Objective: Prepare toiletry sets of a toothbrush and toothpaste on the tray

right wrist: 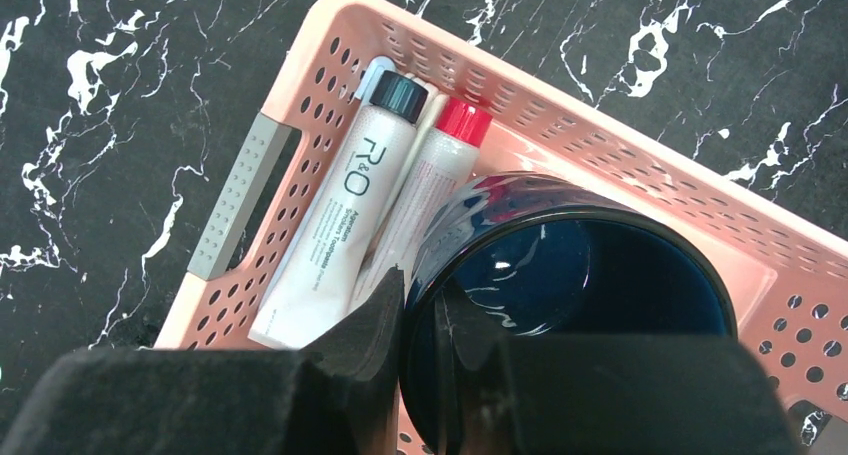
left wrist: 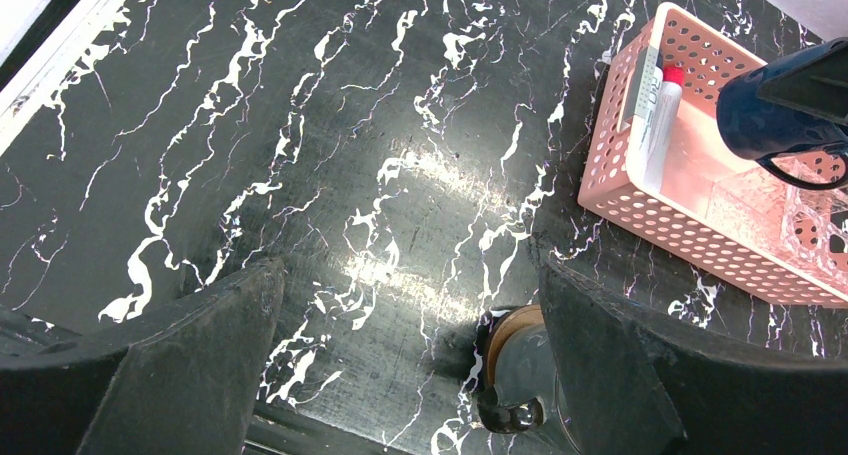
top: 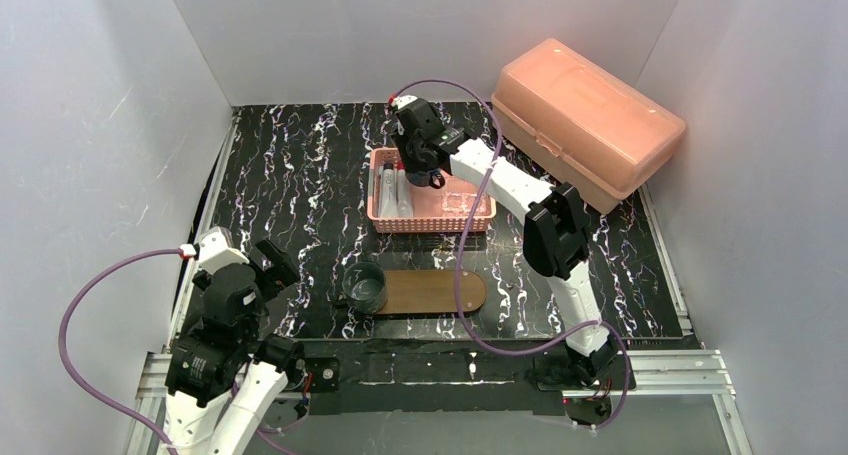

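My right gripper (right wrist: 420,325) is shut on the rim of the dark blue mug (right wrist: 570,265), one finger inside and one outside, over the pink mesh basket (right wrist: 300,105). In the top view the mug (top: 435,178) sits under that gripper (top: 428,167). Two white toothpaste tubes, black-capped (right wrist: 340,215) and red-capped (right wrist: 430,185), lie in the basket's left end, with a slim white item (right wrist: 370,71) behind them. The smoky grey cup (top: 364,287) stands on the left end of the wooden tray (top: 440,293). My left gripper (top: 262,265) is open and empty, left of the tray.
A clear, flat plastic item lies in the basket (top: 470,217) beside the mug. A large salmon lidded box (top: 585,120) stands at the back right. White walls close in the black marble tabletop (top: 290,175). The right arm's cable (top: 462,265) loops over the tray.
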Motion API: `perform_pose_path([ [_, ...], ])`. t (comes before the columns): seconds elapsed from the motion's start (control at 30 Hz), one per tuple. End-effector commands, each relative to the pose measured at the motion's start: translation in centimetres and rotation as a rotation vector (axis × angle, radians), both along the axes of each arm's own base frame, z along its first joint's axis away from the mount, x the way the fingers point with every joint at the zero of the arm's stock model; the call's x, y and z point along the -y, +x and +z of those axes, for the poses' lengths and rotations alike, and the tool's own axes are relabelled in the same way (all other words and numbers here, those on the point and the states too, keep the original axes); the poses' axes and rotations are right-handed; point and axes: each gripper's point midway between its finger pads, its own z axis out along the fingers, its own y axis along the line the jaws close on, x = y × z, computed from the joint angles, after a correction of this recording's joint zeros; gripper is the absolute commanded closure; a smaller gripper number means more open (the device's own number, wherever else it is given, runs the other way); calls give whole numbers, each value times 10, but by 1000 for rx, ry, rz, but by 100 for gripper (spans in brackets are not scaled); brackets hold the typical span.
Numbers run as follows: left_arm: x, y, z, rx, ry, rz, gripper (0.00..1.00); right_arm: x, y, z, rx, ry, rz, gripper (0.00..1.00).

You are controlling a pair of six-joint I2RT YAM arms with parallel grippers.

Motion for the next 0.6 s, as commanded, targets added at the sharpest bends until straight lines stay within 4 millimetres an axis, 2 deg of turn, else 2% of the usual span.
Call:
perform_pose_path([
  [0.0, -2, 1, 0, -12, 13, 13, 1, -8, -3, 70, 144, 95, 28, 99],
  [0.27, -3, 1, 0, -13, 13, 14, 1, -5, -32, 97, 189, 94, 91, 99],
  [0.57, -2, 2, -2, -22, 14, 11, 0, 13, -81, 116, 216, 94, 184, 99],
])
